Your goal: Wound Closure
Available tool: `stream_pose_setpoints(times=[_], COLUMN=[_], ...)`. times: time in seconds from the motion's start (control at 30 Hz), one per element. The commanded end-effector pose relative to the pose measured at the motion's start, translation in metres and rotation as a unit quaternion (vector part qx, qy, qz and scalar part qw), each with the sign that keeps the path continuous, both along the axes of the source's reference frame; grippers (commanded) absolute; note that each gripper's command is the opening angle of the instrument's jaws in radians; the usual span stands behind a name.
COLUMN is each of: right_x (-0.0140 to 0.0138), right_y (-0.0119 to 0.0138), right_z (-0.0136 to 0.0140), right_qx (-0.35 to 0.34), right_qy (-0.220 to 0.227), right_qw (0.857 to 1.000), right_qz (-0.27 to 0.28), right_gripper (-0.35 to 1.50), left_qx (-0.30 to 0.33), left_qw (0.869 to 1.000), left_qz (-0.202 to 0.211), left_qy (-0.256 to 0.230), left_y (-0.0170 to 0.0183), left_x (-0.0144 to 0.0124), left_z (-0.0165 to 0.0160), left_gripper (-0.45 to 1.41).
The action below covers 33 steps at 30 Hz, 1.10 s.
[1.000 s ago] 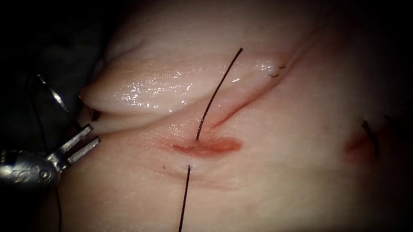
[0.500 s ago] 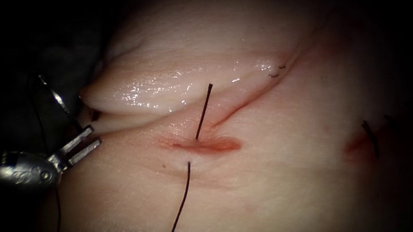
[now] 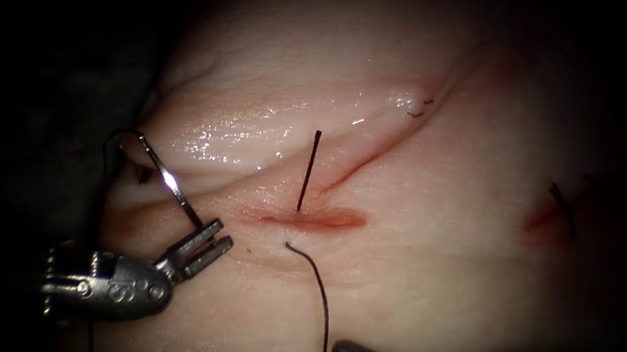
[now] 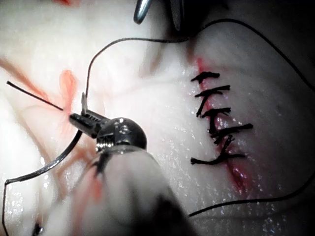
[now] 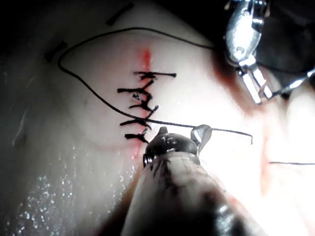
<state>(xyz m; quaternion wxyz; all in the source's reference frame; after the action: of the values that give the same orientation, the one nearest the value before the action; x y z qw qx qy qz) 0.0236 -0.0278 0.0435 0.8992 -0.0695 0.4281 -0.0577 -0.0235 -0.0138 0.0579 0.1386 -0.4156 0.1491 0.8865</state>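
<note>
**Two thread ends out of the cut, needle held clear on the left**

Left tool (image 3: 223,232): its jaws are clamped on the needle (image 3: 170,180) close to one end. In the left wrist view only a short stub pokes past them, so this seems to be the pointed end, though that is hard to make out. The rest of the curve rises up and away to the left. The needle is out of the tissue (image 3: 424,279), in the air to the left of the cut (image 3: 317,221). The tool lies low and nearly level, with its jaws aimed at the cut. It has come in much nearer the cut than it was a second ago.

Right tool (image 4: 158,19): its jaws stand apart and grip nothing that I can see. The thread (image 3: 322,300) runs close by them.

Thread has been pulled through this stitch. The short tail (image 3: 308,170) above the cut is far shorter than a second ago, and the long strand, then straight, now curls slack below the cut.

As I judge it, the pull-through is finished. Whatever follows calls for a gentle hand on the long strand, because that short tail could easily slip back through the tissue. The needle must also be kept off the surface.
</note>
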Motion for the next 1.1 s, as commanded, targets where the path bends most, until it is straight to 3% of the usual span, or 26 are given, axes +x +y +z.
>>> stream_pose_setpoints(times=[0.03,0.1,0.33,0.57,0.77,0.9,1.1], right_x=[0.0002,-0.0004,-0.0019,-0.0041,-0.0049,-0.0045,-0.0027], right_y=[-0.0005,-0.0008,-0.0011,0.0024,0.0051,0.0081,0.0122], right_z=[0.0005,0.0002,-0.0011,0.0001,-0.0002,-0.0005,0.0025], right_qx=[-0.001,0.001,0.010,0.004,0.046,0.075,0.140], right_qy=[-0.012,-0.028,-0.003,-0.045,-0.019,0.016,0.058], right_qw=[1.000,0.999,0.999,0.998,0.993,0.985,0.960], right_qz=[-0.011,-0.022,-0.035,0.038,0.104,0.154,0.234], right_gripper=[1.48,1.48,1.48,1.41,1.28,1.08,0.94], left_qx=[0.001,0.000,0.005,0.017,0.026,0.030,0.032], left_qw=[1.000,1.000,1.000,1.000,0.999,0.999,0.999], left_qz=[0.001,0.007,0.013,0.020,0.020,0.019,0.019], left_qy=[-0.001,0.000,0.002,0.010,0.018,0.019,0.019], left_y=[-0.0005,-0.0004,-0.0004,-0.0008,-0.0011,-0.0013,-0.0014], left_x=[-0.0006,-0.0013,-0.0026,-0.0036,-0.0035,-0.0035,-0.0031], left_z=[0.0007,0.0012,0.0026,0.0049,0.0069,0.0077,0.0073], left_gripper=[-0.45,-0.45,-0.45,-0.45,-0.45,-0.45,-0.45])
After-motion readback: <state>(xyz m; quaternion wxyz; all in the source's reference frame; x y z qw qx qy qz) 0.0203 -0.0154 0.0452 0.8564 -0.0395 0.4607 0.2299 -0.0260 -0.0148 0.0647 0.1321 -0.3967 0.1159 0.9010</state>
